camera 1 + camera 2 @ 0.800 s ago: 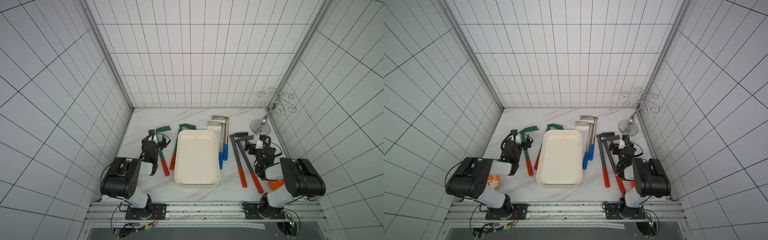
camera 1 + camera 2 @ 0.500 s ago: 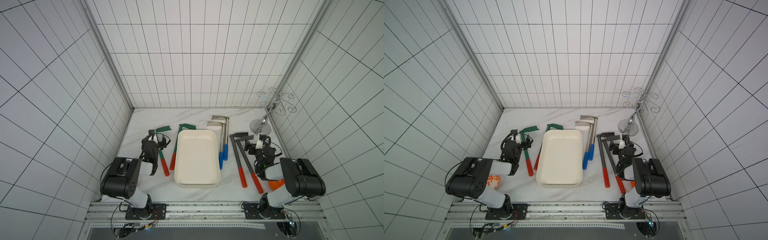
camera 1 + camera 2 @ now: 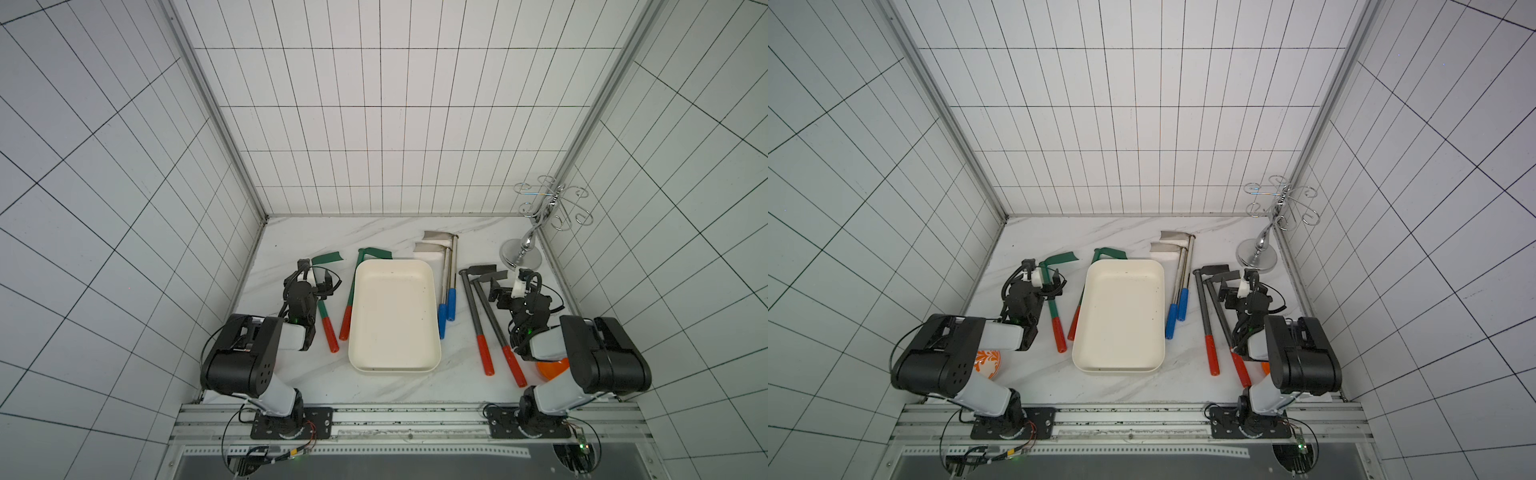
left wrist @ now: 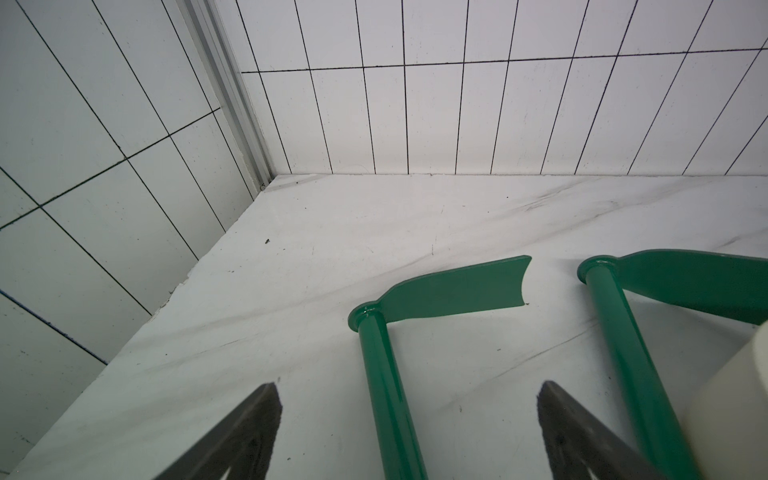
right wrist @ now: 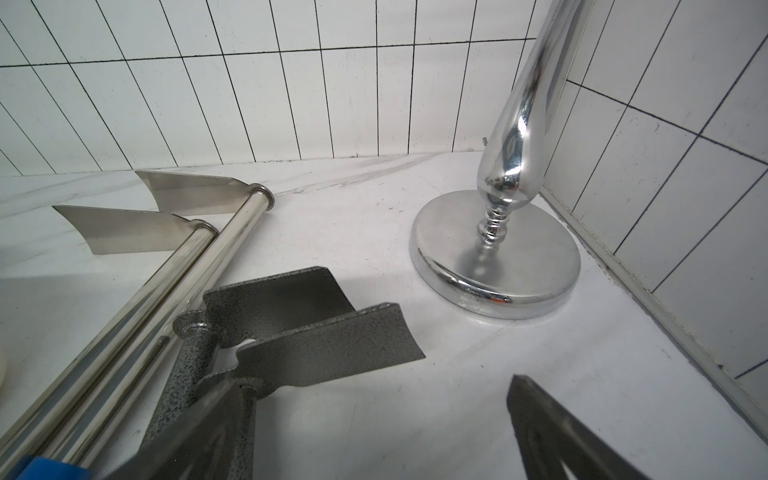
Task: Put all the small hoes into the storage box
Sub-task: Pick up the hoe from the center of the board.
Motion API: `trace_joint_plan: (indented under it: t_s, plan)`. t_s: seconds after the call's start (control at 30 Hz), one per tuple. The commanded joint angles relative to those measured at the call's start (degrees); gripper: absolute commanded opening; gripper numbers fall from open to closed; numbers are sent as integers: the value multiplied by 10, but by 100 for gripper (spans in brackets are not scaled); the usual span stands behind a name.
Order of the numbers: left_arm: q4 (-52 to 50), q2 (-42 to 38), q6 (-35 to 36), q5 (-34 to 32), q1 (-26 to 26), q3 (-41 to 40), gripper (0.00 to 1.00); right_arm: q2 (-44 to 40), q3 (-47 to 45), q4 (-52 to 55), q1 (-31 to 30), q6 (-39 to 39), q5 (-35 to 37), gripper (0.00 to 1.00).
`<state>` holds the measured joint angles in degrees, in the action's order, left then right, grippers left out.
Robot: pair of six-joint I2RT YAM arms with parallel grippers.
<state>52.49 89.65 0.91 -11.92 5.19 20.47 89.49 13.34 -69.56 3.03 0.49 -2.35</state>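
Green hoe (image 4: pixel 376 340) lies between the spread fingers (image 4: pixel 249 428) of the left gripper (image 4: pixel 407 383), touching neither.

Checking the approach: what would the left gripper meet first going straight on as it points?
Likely the leftmost green hoe, whose shaft runs between the left gripper's open fingers; height above it is unclear.

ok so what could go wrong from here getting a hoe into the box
The left gripper, fingers open, straddles one green hoe; the second green hoe lies close beside it by the storage box, so closing or lifting may nudge it. By the right gripper, the two grey hoes seem to overlap at their heads, and the chrome stand is near enough to be knocked.
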Motion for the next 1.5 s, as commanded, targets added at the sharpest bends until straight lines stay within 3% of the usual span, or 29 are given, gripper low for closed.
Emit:
trace_joint_plan:
  t_s: [0.0,0.37,0.43,0.5,0.53,0.6,0.7,0.77,0.87,0.93,1.0,1.13,1.33,1.47]
  plan:
    - [13,-4,-2,6,0,9,97,-8,17,-16,6,-12,-7,100]
    - [11,-2,-6,-2,0,11,98,-8,19,-13,7,-13,-3,100]
    - [17,-7,-12,0,-4,5,98,-28,14,-11,-1,1,49,100]
    - [37,-16,-26,-45,-5,1,97,-71,36,61,-3,-2,61,100]
    - [26,-31,-18,-31,-5,6,97,-97,53,114,-9,-4,69,100]
    - [-83,-92,-14,-16,-2,37,96,-148,84,215,-17,29,88,100]
    - [-315,-169,-111,-72,-5,129,92,-231,110,337,-30,97,116,100]
    - [-508,-184,-142,-75,1,214,89,-272,132,417,-47,136,143,100]
    - [-643,-194,-188,-64,9,284,83,-299,173,509,-79,156,190,100]
    - [-676,-208,-190,-31,12,299,79,-298,218,588,-94,190,215,100]
    - [-708,-224,-231,-57,28,306,77,-278,282,696,-100,234,233,99]
    - [-781,-251,-225,-115,102,328,78,-225,387,855,-104,279,219,98]
    - [-865,-270,-284,-106,123,356,68,-209,454,956,-136,337,201,91]
    - [-904,-259,-278,-107,125,391,67,-208,496,1024,-158,362,198,89]
